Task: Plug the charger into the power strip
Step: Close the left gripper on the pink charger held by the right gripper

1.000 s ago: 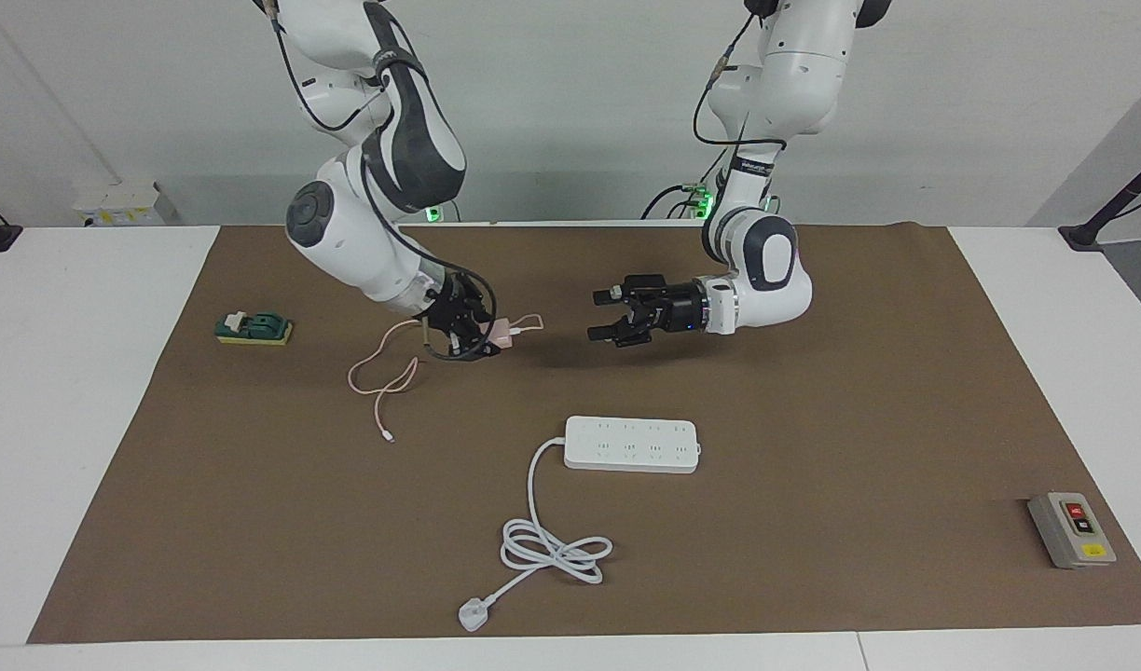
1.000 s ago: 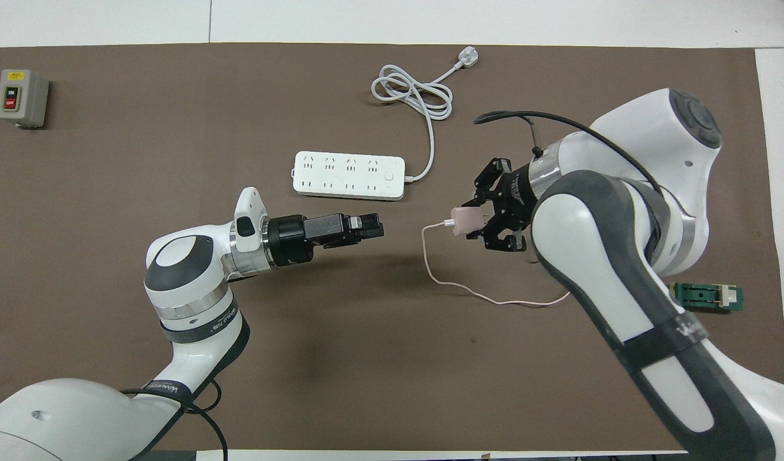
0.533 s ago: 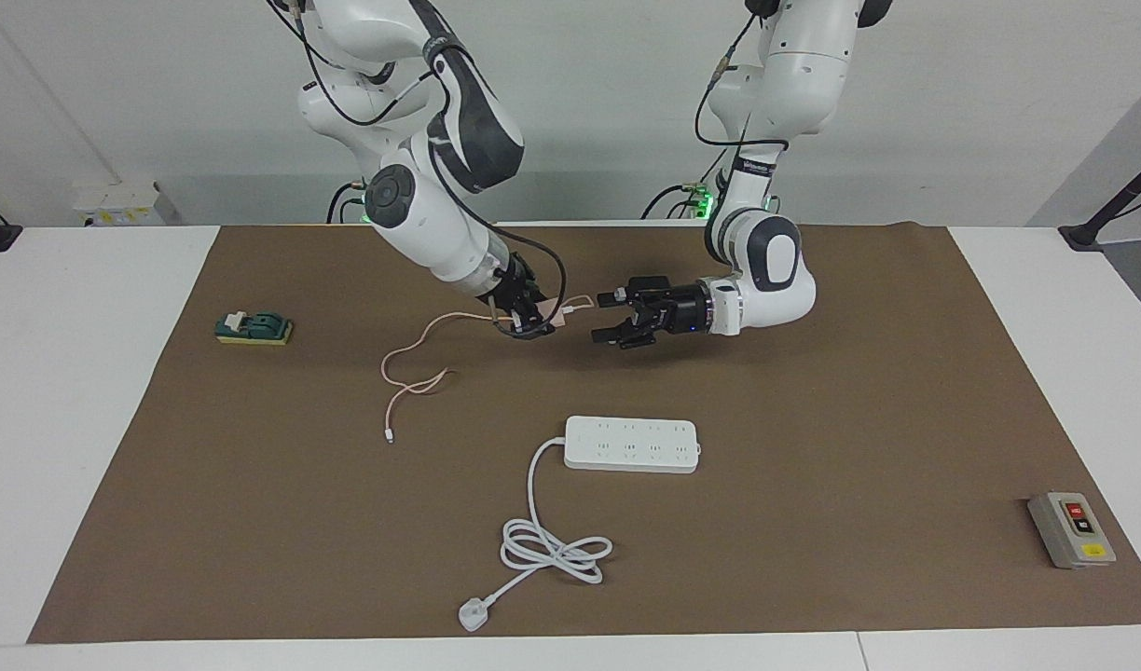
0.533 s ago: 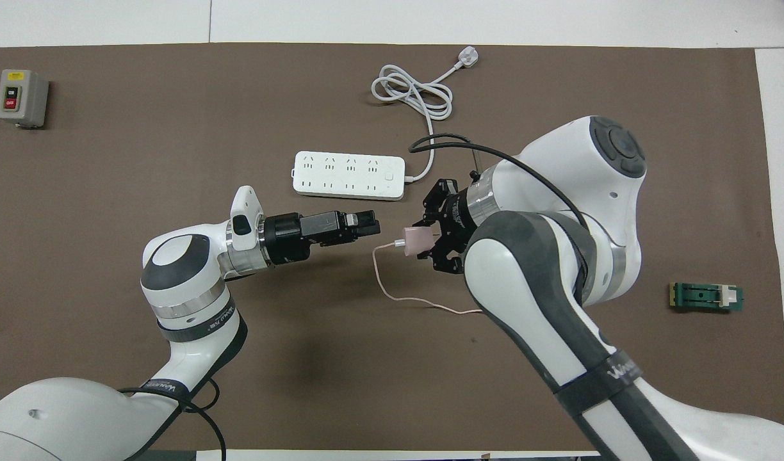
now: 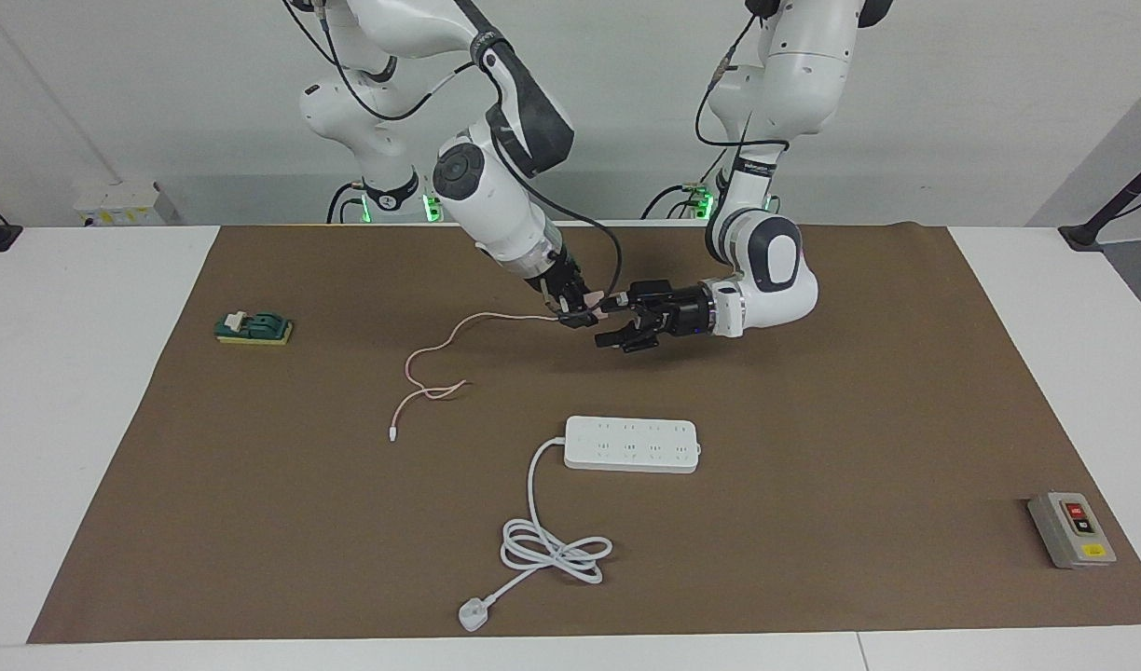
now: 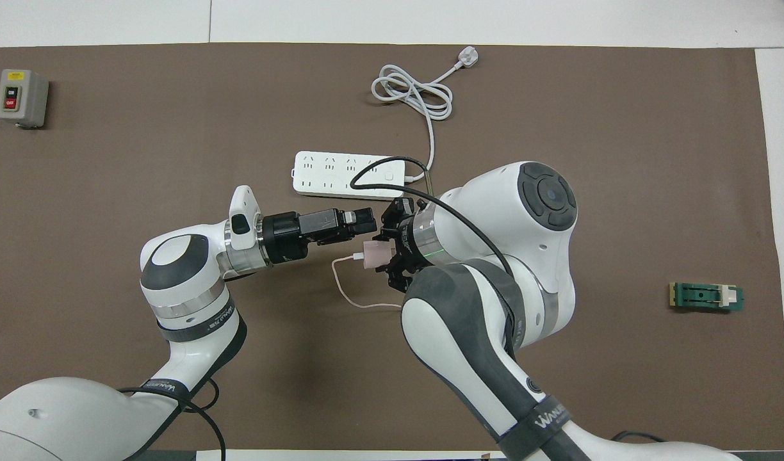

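The charger (image 5: 585, 303) is found lifted clear of the table (image 5: 813, 522), clamped in the closed right hand (image 5: 578, 308) over the mat between the robots and the strip (image 5: 632, 444). Its cable (image 5: 440, 363) trails from the cube down to the mat toward the right arm's end, the loose tip resting there. The left hand (image 5: 617, 321) is held level just beside the charger, jaws spread wide, nothing gripped; contact with the cube cannot be told. In the overhead view the charger (image 6: 374, 253) is seen just beside the left hand (image 6: 369, 224), nearer the robots than the strip (image 6: 341, 174).

Judged progress: pick-up is done. A handover to the left hand appears to be the step in hand. Insertion is not yet done; every socket of the strip is seen vacant, its cord (image 5: 547, 545) coiled and unplugged.

Compared with one second earlier: the right hand has been carried toward the left hand, closing a plain gap. The cable has been dragged along. The left hand has barely shifted. The strip is unmoved.
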